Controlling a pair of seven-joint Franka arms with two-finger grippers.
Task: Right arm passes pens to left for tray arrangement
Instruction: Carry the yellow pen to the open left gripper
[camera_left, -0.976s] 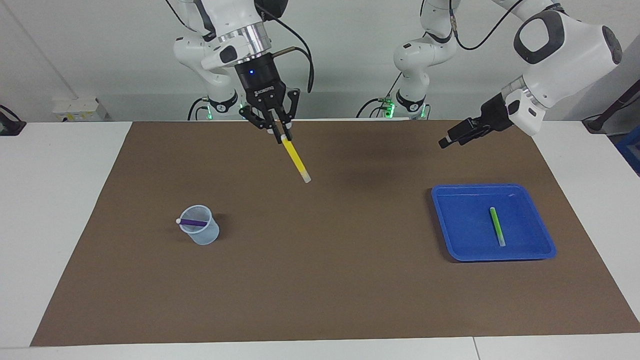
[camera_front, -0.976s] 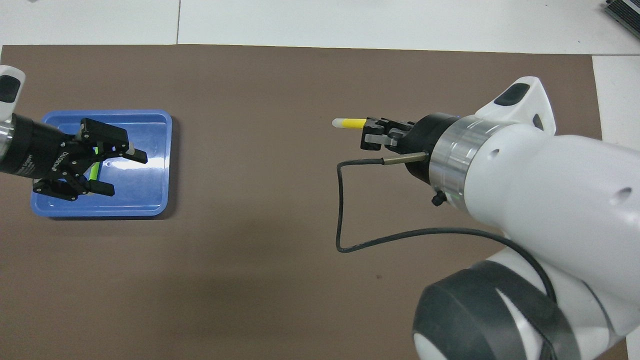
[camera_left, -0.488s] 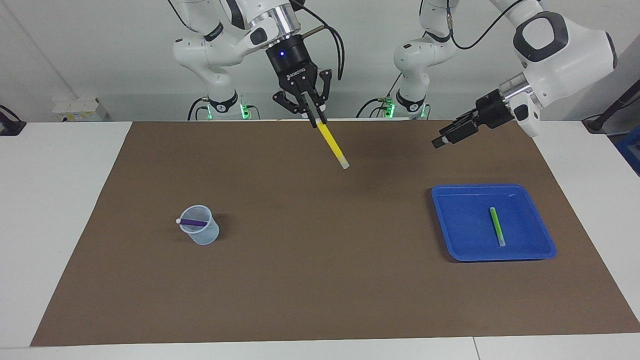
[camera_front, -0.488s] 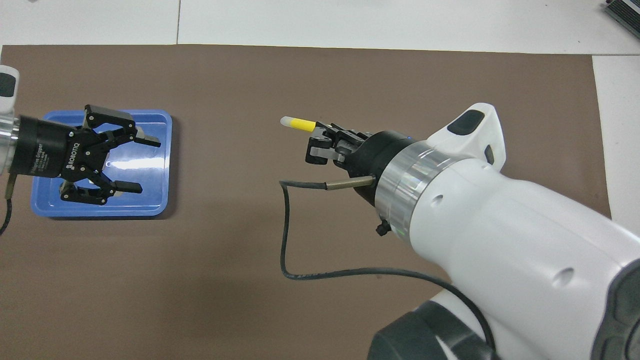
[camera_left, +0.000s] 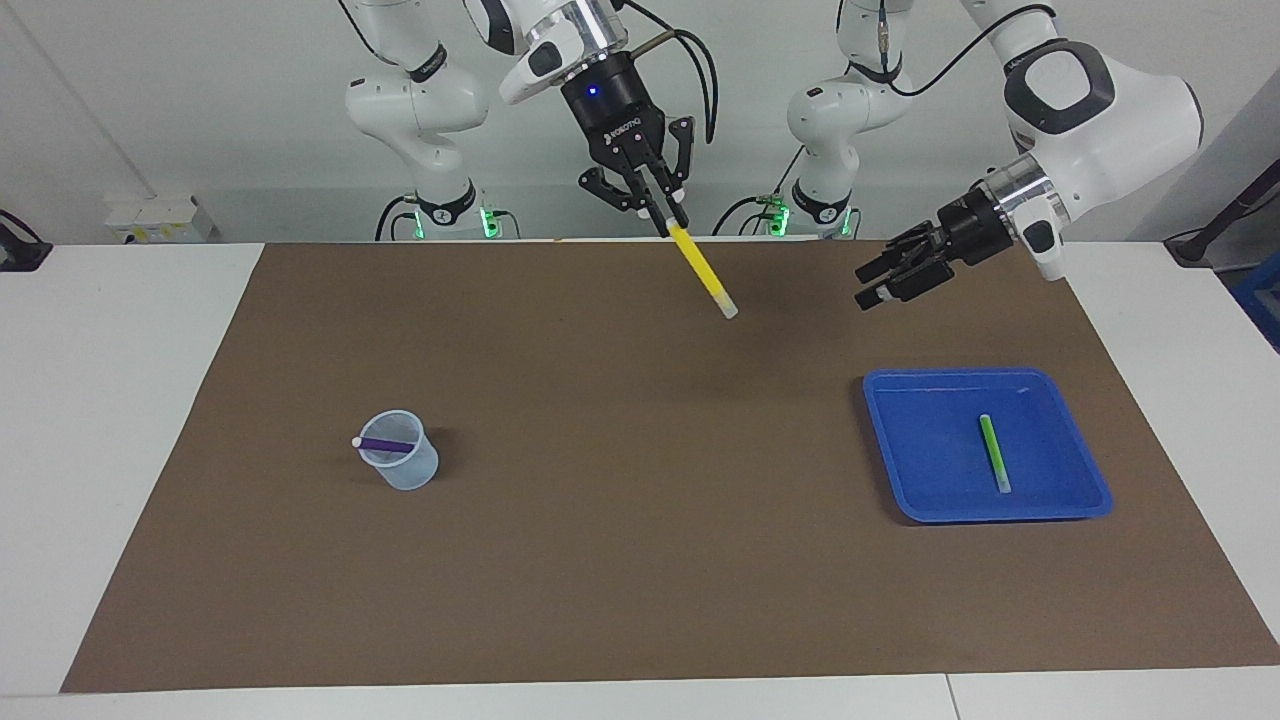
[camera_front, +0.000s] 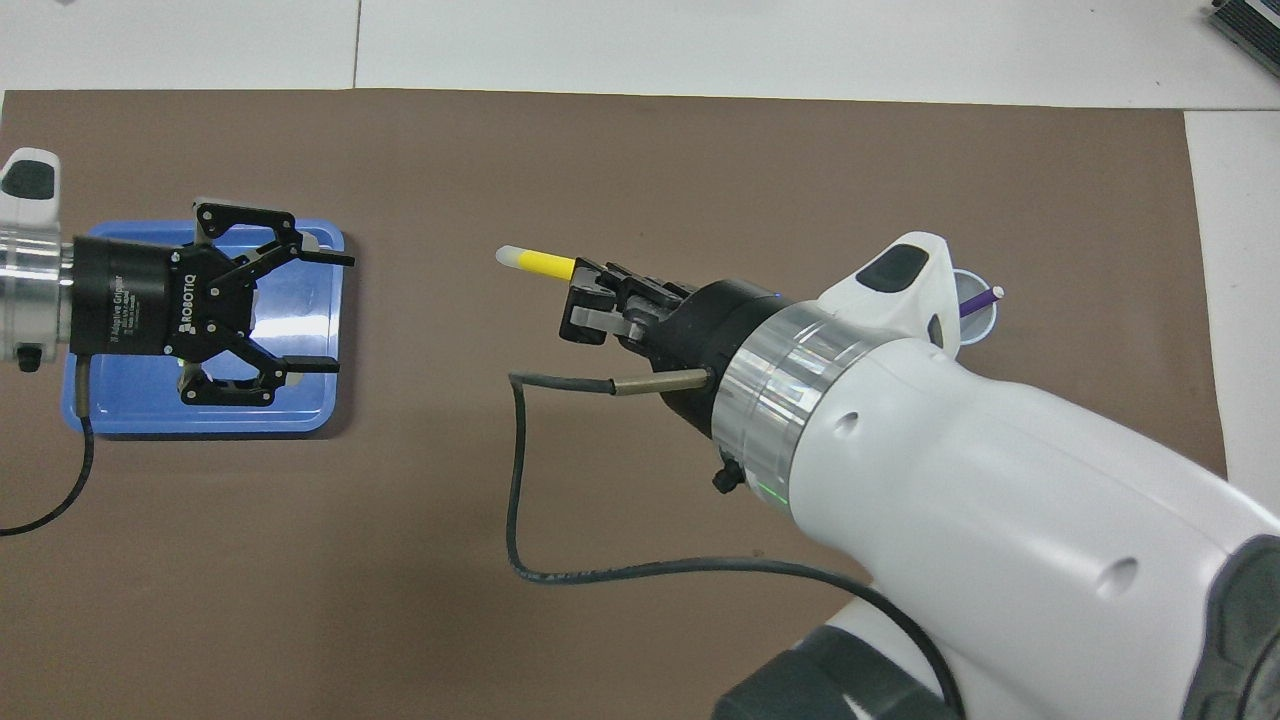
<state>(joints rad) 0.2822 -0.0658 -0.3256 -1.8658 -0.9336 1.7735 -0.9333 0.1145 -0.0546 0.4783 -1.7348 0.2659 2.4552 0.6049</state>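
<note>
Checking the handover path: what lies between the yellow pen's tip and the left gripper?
Nothing: the facing view shows only air over bare brown mat between yellow pen and left gripper.

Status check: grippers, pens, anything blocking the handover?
Right gripper shut on yellow pen, airborne mid-table. Left gripper open, empty. Green pen in tray, purple pen in cup. Nothing between grippers.

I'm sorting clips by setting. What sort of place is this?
Most likely a robotics lab bench: two white arms mounted at a white table, a brown mat as workspace, and staged props, a blue tray and clear cup.
</note>
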